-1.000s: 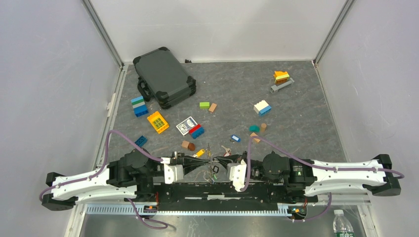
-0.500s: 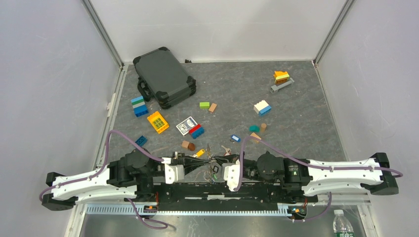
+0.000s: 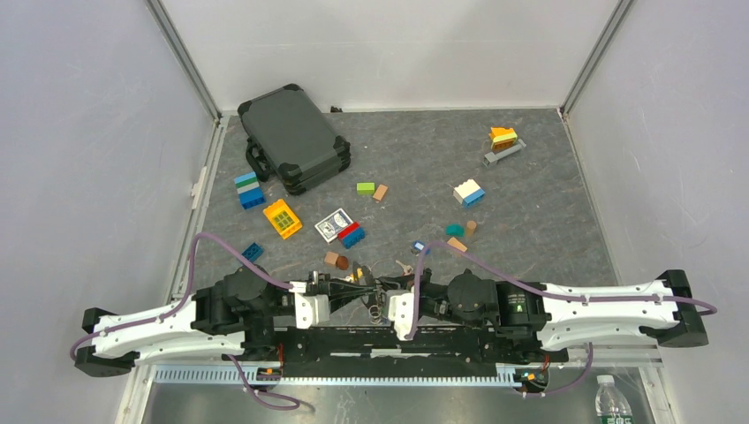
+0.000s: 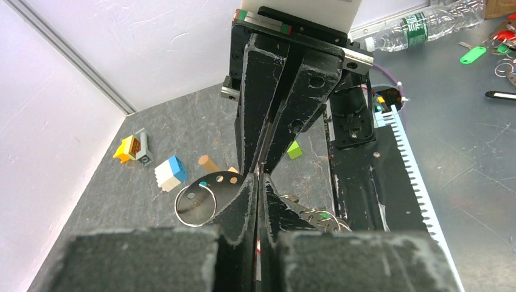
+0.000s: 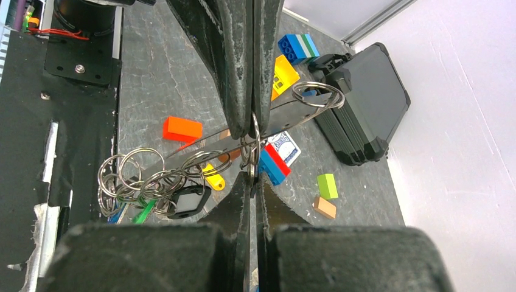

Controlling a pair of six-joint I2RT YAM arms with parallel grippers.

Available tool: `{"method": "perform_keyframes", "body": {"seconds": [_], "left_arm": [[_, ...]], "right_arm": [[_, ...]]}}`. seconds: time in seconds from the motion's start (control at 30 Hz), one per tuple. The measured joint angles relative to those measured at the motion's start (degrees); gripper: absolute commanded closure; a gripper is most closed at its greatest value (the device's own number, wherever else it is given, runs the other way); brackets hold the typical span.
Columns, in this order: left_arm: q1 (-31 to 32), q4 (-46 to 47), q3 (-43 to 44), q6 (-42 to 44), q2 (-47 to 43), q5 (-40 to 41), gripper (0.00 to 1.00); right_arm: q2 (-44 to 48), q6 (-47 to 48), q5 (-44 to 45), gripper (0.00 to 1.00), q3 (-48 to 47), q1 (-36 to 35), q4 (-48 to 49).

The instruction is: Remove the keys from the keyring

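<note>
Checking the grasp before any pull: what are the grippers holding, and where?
Both are shut on the keyring. The left gripper and right gripper pinch it mid-length, with the keys bunched toward one end.

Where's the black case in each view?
Top external: black case at upper left, near the back wall.
Left wrist: not in it.
Right wrist: right side, upper half.
Shared landmark: keyring, bottom centre in top external, mid-frame in both wrist views.

Bare tabletop [image 3: 415, 159] between scattered blocks [image 3: 352, 235]
</note>
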State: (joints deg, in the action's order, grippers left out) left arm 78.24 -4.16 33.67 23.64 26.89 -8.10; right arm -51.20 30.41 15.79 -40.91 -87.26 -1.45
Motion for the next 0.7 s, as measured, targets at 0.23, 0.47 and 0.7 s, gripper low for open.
{"method": "perform_keyframes", "body": {"seconds": [0.23, 0.47, 0.7], "left_arm": [[0.0, 0.0, 0.0, 0.0, 0.0, 0.0, 0.98], [0.0, 0.1, 0.0, 0.0, 0.0, 0.0, 0.98], [0.0, 0.5, 0.0, 0.0, -0.1, 0.0, 0.98]], "right_arm": [[-0.4, 0.1, 0.9, 1.0, -0.7, 0.0, -0.9], [2.3, 0.1, 1.0, 1.0, -0.5, 0.0, -1.0], [5.2, 0.1, 0.5, 1.0, 0.6, 0.0, -0.3]]}}
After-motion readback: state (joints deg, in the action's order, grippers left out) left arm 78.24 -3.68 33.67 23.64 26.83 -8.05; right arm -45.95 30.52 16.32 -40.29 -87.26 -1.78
